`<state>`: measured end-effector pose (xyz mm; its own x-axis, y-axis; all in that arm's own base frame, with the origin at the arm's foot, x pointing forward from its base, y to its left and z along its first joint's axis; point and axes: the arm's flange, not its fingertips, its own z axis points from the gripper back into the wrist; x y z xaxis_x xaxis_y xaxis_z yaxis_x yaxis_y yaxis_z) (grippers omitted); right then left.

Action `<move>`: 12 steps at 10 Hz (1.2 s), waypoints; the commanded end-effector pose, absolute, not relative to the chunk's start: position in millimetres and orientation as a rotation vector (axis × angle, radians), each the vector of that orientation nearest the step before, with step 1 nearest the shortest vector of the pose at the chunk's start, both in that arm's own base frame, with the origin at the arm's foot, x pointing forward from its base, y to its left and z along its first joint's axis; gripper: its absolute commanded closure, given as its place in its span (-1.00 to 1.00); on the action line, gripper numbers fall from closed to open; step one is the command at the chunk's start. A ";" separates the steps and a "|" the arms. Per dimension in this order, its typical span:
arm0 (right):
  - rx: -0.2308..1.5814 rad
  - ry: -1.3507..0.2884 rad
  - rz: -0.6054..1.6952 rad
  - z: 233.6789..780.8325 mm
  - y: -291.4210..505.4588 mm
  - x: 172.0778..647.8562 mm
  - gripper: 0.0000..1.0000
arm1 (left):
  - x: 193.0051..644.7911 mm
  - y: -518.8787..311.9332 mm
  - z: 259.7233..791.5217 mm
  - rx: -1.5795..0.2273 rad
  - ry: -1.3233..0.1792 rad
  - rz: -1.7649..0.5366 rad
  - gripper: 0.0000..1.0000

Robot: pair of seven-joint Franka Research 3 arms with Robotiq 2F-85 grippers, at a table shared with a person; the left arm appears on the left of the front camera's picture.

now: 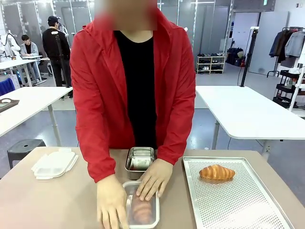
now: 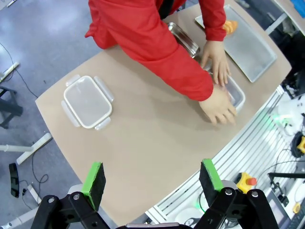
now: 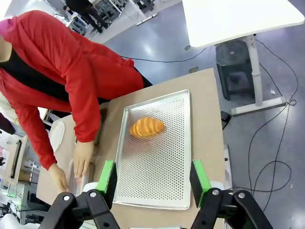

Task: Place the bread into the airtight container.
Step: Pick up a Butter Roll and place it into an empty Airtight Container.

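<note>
**Bread:** one croissant [image 1: 217, 172], lying alone toward the far end of the perforated tray [image 1: 238, 205], on the robot's right side of the bench [image 1: 57, 200]. Its long axis runs left-to-right across the bench.

**Airtight container** [image 1: 155, 215]: clear, at the near edge just beside the tray. The person's hands [image 1: 153, 179] are spread over it. Something bread-coloured shows inside. I cannot tell whether it is lidded.

**Steel tin** [image 1: 140, 159]: just behind the container.

**Clip-lock lid** [image 1: 53, 164]: far left, well apart.

**Right gripper** [image 3: 152, 176]: above the tray's near end, jaws wide and empty. The croissant is ahead of it, its length roughly along the jaws' opening line. I judge a wrist turn is needed to pinch the narrow width.

**Left gripper** [image 2: 151, 177]: jaws wide and empty, high over bare bench.

The right arm is the nearer one.
</note>
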<state>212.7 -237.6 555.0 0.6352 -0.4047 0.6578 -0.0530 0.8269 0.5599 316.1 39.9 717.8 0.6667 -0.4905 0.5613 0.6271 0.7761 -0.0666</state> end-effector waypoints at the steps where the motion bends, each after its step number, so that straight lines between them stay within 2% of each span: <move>1: 0.580 -0.885 -0.215 554.3 -239.0 216.4 -0.55 | 315.9 39.7 718.2 -0.265 -0.551 -0.646 -1.00; 12: 0.580 -0.885 -0.215 554.3 -239.0 216.4 -0.55 | 315.9 39.7 718.2 -0.265 -0.551 -0.646 -1.00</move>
